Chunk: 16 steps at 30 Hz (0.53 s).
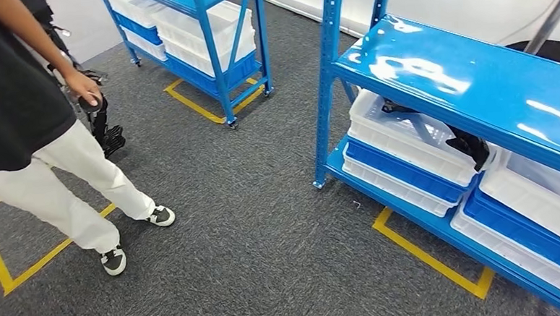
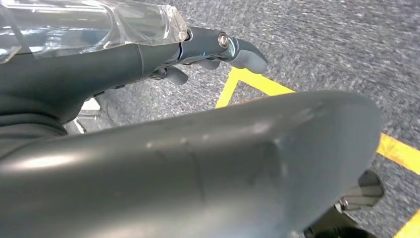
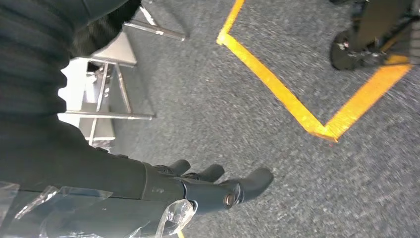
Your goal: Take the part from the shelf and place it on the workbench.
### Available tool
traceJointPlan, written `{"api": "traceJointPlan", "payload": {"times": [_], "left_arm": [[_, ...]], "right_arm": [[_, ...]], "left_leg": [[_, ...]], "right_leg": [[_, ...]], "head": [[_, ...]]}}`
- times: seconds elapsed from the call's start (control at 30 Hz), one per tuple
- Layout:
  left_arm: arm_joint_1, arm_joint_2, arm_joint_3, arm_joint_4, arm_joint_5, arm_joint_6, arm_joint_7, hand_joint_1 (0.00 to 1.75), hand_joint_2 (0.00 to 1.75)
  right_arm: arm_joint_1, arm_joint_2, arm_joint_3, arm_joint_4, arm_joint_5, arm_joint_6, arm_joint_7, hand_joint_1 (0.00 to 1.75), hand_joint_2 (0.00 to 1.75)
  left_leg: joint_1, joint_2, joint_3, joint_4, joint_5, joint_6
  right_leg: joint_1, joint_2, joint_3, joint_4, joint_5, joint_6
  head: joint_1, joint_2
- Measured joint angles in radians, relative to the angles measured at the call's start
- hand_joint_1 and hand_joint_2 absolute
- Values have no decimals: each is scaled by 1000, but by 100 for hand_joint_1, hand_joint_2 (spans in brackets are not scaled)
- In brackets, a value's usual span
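Black parts lie in a white bin on the lower level of the blue shelf at the right of the head view. Its glossy top level is bare. In the left wrist view my left hand hangs over the grey carpet, its thick thumb close to the camera and its fingers stretched out, holding nothing. My right hand hangs over the carpet too, with its fingers straight and nothing in them.
A person in white trousers stands at the left, holding a dark round object. A second blue shelf with white bins stands at the back. Yellow tape marks the floor before the near shelf. Open carpet lies between.
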Motion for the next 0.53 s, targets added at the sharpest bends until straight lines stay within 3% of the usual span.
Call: {"api": "traceJointPlan", "payload": {"times": [0.07,0.13,0.17,0.2,0.23,0.3,0.37,0.43,0.53], "left_arm": [[0,0,0,0,-1,0,-6,0,0],[3,-1,0,0,-1,-1,-12,0,0],[5,-1,0,0,0,-1,-13,0,0],[7,-1,0,0,1,-1,-15,0,0],[8,-1,0,0,2,-1,-15,0,0],[6,-1,0,0,2,-1,-16,0,0],[5,1,0,0,2,-1,-16,0,0],[5,2,0,0,2,-2,-14,0,0],[3,1,0,0,2,-4,-12,0,0]], "right_arm": [[-1,0,0,0,0,0,-1,0,175],[-4,-1,0,0,0,0,-3,0,175],[-4,0,0,0,-1,0,-4,0,175],[-4,0,0,0,-1,0,-4,0,175],[-3,0,0,0,-2,0,-4,0,175],[-2,0,0,0,-3,0,-4,0,175],[-3,2,0,0,-3,0,-5,0,175],[-4,5,0,0,-3,0,-5,0,175],[1,5,0,1,-5,-1,-5,0,175]], "left_leg": [[7,-44,-23,60,-43,-10],[9,-94,-87,202,-118,-16],[9,-102,-121,273,-145,-16],[9,-106,-142,315,-155,-16],[9,-108,-144,315,-142,-14],[8,-127,-91,196,-71,-4],[6,-185,-31,53,-12,11],[3,-216,-14,5,-1,22],[1,-187,-10,-8,10,31]], "right_leg": [[-3,22,-3,-2,7,-14],[-3,47,-8,-2,11,-23],[-2,61,-11,-2,13,-26],[0,76,-13,-2,14,-27],[0,92,-13,-2,16,-27],[1,123,-12,-2,18,-24],[0,147,-14,-1,22,-17],[-4,167,-21,-3,26,-3],[-7,182,-28,-7,32,15]], "head": [[-2,0],[-5,0],[-6,0],[-6,0],[-6,0],[-6,0],[-7,0],[-7,0],[-8,0]]}}
